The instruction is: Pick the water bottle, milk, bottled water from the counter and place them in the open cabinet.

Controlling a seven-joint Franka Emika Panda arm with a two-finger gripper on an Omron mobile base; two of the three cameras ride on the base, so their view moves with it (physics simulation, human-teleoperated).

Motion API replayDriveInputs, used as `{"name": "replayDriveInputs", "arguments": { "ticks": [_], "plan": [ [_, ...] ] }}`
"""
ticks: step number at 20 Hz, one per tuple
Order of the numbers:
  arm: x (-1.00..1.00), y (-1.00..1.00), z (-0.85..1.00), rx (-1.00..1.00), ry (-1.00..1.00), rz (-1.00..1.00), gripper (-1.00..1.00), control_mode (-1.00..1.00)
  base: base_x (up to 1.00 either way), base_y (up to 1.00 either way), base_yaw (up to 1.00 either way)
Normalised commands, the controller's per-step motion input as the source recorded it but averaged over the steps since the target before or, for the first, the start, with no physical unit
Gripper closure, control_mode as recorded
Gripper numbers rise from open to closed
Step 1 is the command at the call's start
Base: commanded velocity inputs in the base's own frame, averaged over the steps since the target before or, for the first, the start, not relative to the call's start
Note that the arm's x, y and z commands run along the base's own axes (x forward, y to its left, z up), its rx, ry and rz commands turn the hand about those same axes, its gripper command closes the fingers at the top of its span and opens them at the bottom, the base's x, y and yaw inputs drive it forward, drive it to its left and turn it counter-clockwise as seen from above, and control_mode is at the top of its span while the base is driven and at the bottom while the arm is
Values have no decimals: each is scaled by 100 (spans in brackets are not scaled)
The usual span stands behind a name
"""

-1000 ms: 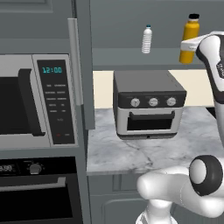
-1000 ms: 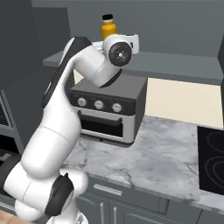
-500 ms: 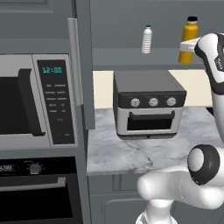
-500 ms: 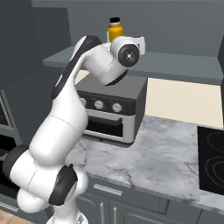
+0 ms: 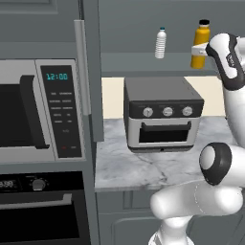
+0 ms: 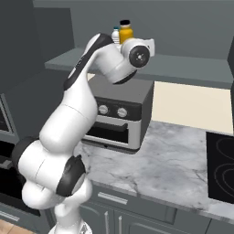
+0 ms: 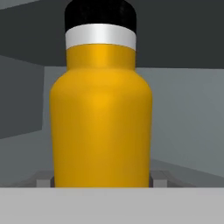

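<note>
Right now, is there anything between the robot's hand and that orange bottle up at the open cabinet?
Nothing visible stands between them. In the hand view the water bottle sits right in front of the camera, upright, with no object before it. From the left base view it is held in the gripper at the open cabinet, apart from the bottled water.

Even, soft rendered light throughout; the orange bottle [image 7: 100, 118] shows a pale vertical sheen, edges slightly soft, shadows faint.
</note>
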Motion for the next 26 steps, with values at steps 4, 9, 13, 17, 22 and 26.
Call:
{"name": "replayDriveInputs", "arguments": {
  "ticks": [4,9,13,17,22,26],
  "plan": [
    [48,-9,-6,0,0,0,100,-100,0,0,0],
    [46,-14,-1,1,0,0,100,-100,0,0,0],
    [57,-15,0,1,2,0,100,-100,0,0,0],
    [56,-14,-4,2,5,0,100,-100,0,0,0],
    [49,-15,-3,8,0,3,100,-100,0,0,0],
    [41,-11,-7,9,0,5,100,-100,0,0,0]
  ]
}}
